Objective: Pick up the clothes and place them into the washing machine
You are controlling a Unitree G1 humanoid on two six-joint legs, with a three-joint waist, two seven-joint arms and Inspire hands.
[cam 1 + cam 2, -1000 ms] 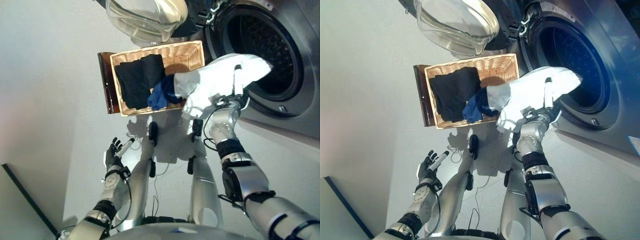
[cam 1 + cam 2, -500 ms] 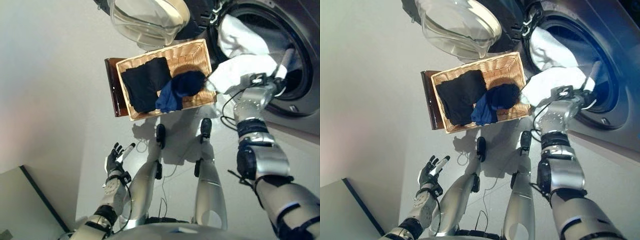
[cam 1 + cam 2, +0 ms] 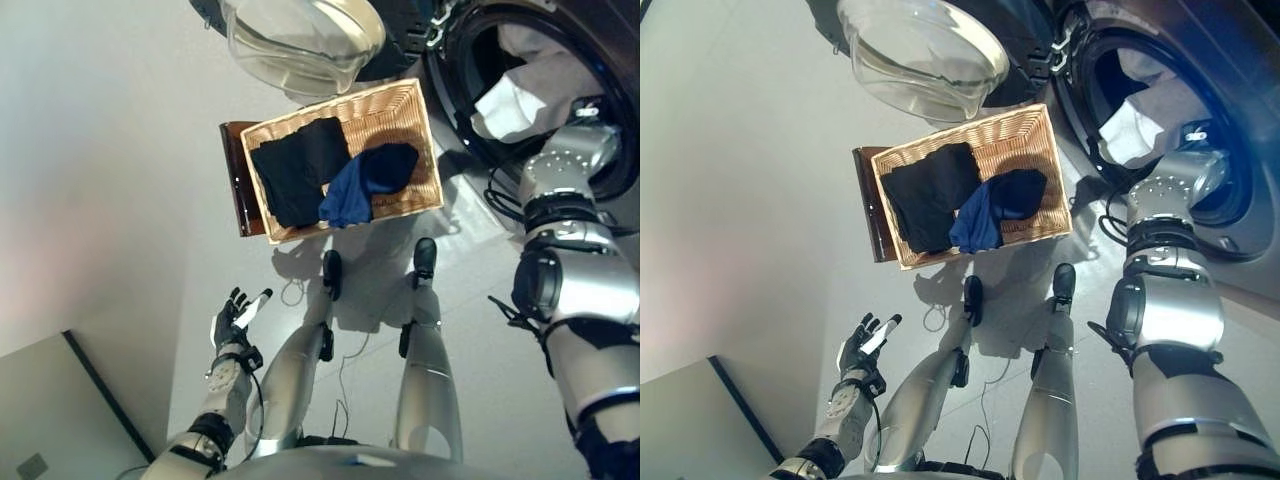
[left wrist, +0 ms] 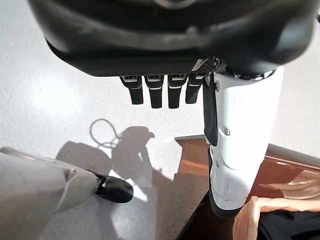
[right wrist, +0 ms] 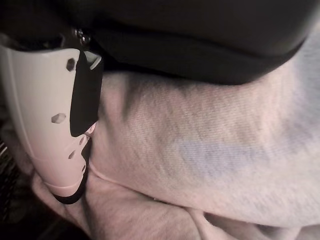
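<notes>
- Since a second ago, the white garment (image 3: 525, 88) has gone from hanging outside the washing machine (image 3: 1240, 120), in front of its opening, to lying inside the drum, and the right arm has followed it in up to the wrist.
- One wicker basket (image 3: 415, 110) stands on a brown stand just beside the washing machine, below the machine's open glass door (image 3: 300, 45).
- Three garments show in all: one white in the drum, and two in the basket, a black one (image 3: 295, 170) on the side away from the washing machine and a blue one (image 3: 365, 185) on the side nearer it, the two touching.
- The brown stand sticks out past the basket's side farthest from the washing machine.
- Right hand (image 5: 55, 125): the head views hide it inside the drum; only its wrist view shows it, with the white-covered thumb lying against the white cloth, which fills the space past the palm. Its fingers do not show, so I cannot tell whether it grips the cloth.
- Left hand (image 3: 236, 318) hangs low, well apart from the washing machine and the basket, fingers straight and spread, holding nothing; its wrist view shows the floor and a corner of the stand and basket past them.
</notes>
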